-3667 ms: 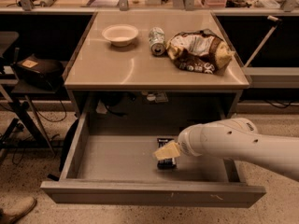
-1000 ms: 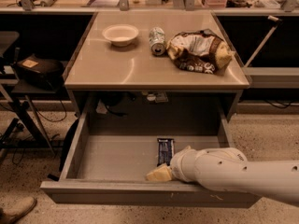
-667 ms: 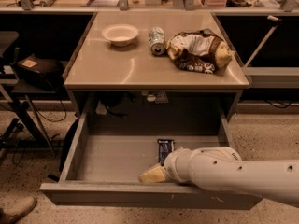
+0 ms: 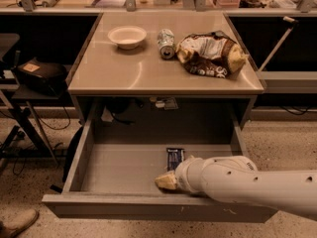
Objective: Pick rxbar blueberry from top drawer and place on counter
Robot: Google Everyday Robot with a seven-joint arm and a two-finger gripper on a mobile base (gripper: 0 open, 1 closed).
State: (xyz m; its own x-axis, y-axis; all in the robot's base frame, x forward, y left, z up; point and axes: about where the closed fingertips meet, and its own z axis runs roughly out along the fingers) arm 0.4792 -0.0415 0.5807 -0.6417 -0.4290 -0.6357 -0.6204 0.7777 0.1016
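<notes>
Gripper in the top drawer
It sat just beside the rxbar blueberry; its grip could not be told.

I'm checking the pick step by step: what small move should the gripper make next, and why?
Probably keep closing the gripper on the rxbar blueberry. The gripper sits low in the top drawer near its front panel, at the bar's near end, and the bar lies flat on the floor, not yet lifted.
</notes>
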